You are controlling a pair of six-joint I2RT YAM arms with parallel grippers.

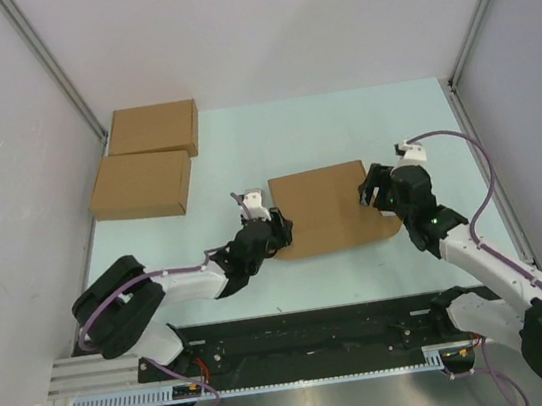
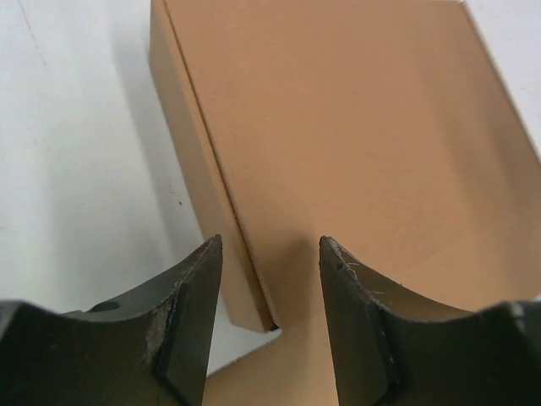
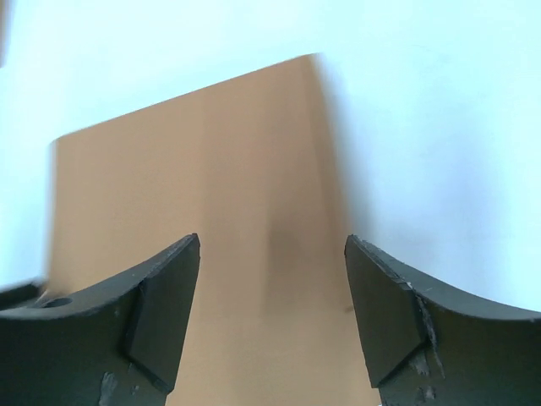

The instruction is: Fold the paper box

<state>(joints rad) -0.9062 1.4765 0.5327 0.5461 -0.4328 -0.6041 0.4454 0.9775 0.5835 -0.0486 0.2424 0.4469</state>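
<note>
The shallow, plain brown cardboard paper box [image 1: 327, 205] lies closed mid-frame on the pale green tabletop [image 1: 244, 156], matte and sharp-edged. At upper left, close together, lie an upper flat brown box [image 1: 153, 131] and a lower flat brown box [image 1: 141, 185]. The left pincer [image 1: 280, 234] at its lower-left corner and the right pincer [image 1: 371, 192] at its right edge both stand apart, gripping nothing.

Bright, even light overhead; soft shadow left of the box [image 2: 338, 127] — right wrist view blurred, washed pale.
</note>
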